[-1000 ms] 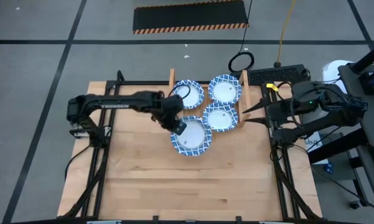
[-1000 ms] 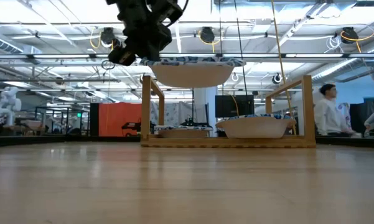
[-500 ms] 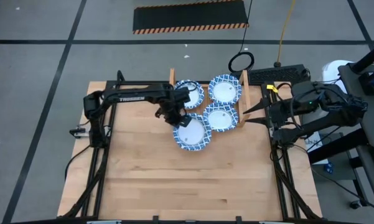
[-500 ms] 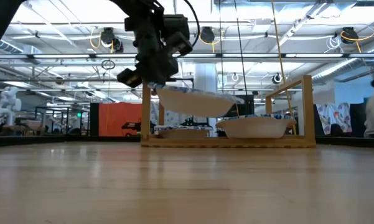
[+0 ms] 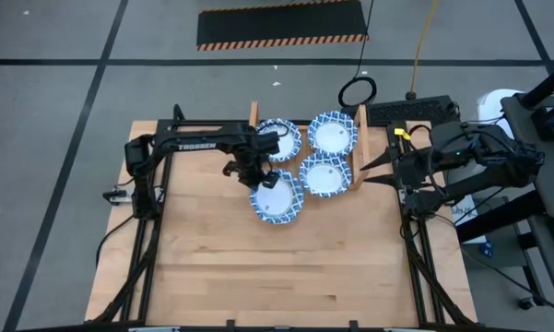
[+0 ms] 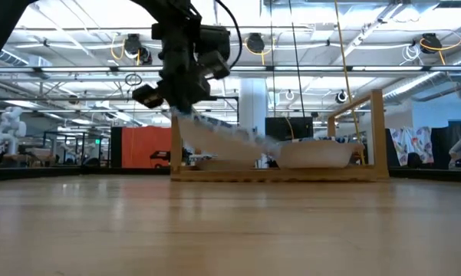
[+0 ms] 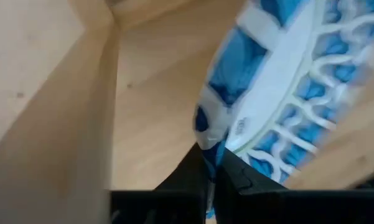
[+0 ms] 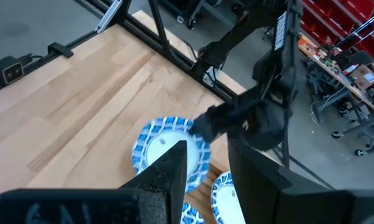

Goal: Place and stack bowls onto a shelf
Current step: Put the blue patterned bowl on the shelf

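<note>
The left gripper (image 5: 258, 172) was pinched tight on the rim of one bowl (image 5: 277, 195). In the left wrist view the two dark fingers (image 7: 227, 171) were squeezed together on the blue-and-white edge (image 7: 280, 112). The bowl was tipped, high at the gripper and low at its far side. In the low view it slanted down toward the shelf (image 6: 380, 130) floor.

This held bowl hung at the front edge of the shelf, at about 6 o'clock from the back-left bowl (image 5: 282, 135). Its rim came close to the front-right bowl (image 5: 325, 175) at 3 o'clock. Another bowl (image 5: 333, 132) sat at the back right. The two side boards stood close on either side, so there was little room sideways. The wide table (image 5: 286, 267) toward 6 o'clock was open wood.

Half a second before, the held bowl was nearly flat and higher up. It had since tipped and come lower, and slid a little toward 9 o'clock.

The right gripper (image 5: 367, 164) waited just outside the shelf's right board. Its fingers (image 8: 174, 165) stood apart, holding nothing.
</note>
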